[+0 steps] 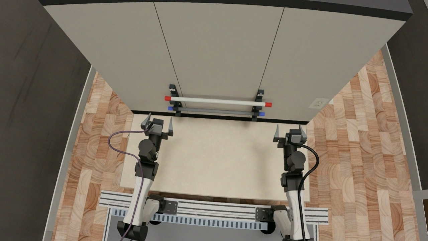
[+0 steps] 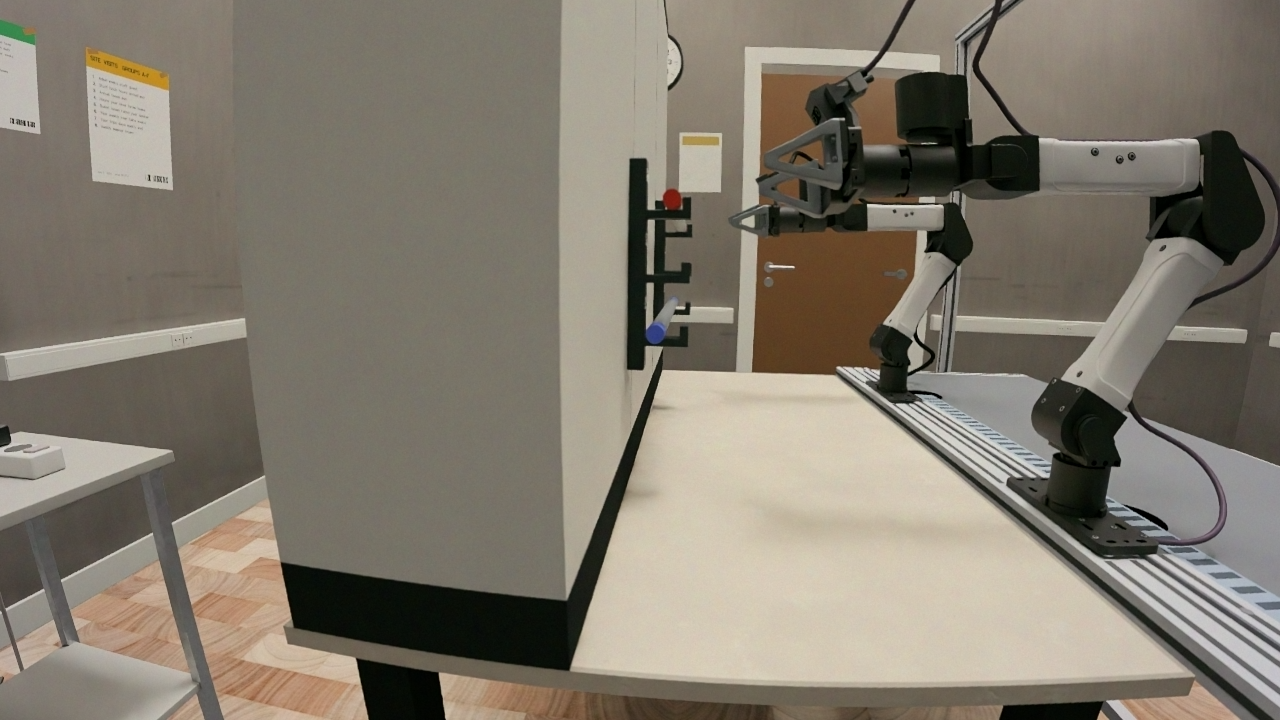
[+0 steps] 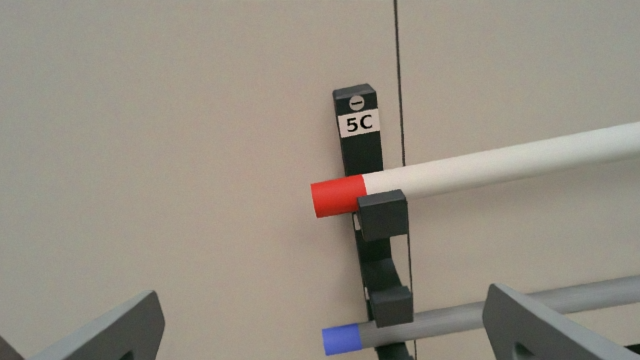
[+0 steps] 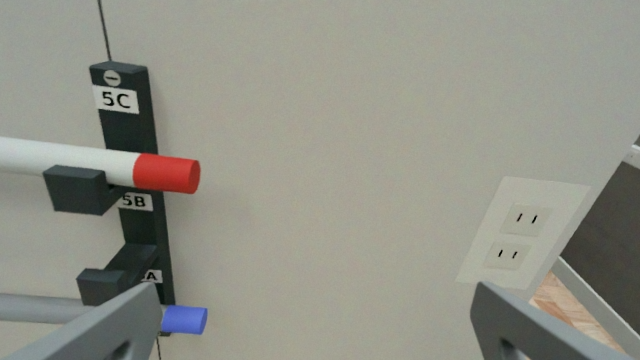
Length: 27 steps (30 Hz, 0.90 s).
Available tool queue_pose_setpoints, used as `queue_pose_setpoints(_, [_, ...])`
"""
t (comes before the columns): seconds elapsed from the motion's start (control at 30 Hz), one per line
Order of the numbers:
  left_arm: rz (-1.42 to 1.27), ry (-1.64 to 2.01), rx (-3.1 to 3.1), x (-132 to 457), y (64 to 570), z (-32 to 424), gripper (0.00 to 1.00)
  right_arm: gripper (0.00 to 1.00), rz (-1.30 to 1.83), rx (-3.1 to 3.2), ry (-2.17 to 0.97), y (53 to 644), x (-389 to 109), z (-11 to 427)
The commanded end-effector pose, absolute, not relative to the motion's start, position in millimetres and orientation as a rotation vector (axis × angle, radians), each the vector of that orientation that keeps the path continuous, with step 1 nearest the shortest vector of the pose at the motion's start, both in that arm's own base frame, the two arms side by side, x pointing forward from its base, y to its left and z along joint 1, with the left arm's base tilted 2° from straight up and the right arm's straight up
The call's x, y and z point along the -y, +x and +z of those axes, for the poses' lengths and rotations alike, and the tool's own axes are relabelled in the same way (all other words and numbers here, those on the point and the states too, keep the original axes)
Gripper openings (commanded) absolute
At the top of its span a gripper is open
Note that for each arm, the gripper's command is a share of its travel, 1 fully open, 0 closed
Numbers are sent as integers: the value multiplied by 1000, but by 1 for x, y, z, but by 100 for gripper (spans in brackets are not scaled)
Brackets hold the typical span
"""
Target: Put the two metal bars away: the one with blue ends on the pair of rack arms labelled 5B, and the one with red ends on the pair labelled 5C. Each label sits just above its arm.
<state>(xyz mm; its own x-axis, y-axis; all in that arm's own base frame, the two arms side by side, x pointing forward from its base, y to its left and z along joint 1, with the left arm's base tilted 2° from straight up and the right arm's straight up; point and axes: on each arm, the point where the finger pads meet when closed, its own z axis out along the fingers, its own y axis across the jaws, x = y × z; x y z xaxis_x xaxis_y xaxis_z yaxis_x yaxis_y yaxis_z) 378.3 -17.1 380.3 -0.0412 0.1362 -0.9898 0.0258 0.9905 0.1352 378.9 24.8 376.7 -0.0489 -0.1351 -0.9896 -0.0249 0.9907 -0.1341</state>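
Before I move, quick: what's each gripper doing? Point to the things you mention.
Left gripper [image 1: 158, 114] [image 3: 320, 320]: jaws open, holding nothing.
Right gripper [image 1: 289, 125] [image 4: 317, 320]: jaws open, holding nothing.

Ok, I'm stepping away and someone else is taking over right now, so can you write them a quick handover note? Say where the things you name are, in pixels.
Left gripper [image 1: 160, 115] [image 2: 763, 172] [image 3: 322, 289]: open, holding nothing.
Right gripper [image 1: 288, 125] [image 2: 733, 219] [image 4: 316, 284]: open, holding nothing.
Red-ended bar [image 1: 218, 101] [image 2: 672, 199] [image 3: 500, 160] [image 4: 166, 173]: on the top pair, 5C.
Blue-ended bar [image 1: 215, 111] [image 2: 656, 333] [image 3: 450, 321] [image 4: 185, 320]: on the lowest pair, below 5B.
Done: red-ended bar is where it belongs.
Left: lift the blue-ended bar up to 5B, the vacant middle pair [image 2: 666, 275] [image 3: 392, 307] [image 4: 100, 286].
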Motion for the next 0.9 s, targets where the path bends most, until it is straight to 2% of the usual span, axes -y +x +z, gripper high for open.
queue_pose_setpoints(0.0, [145, 140, -1582, 15, 373, 385, 100, 100, -146, -1579, -140, 373, -24, 385])
queue_pose_setpoints(0.87, [395, 377, -1552, 37, 361, 368, 100, 100, -392, -1542, -390, 361, -66, 367])
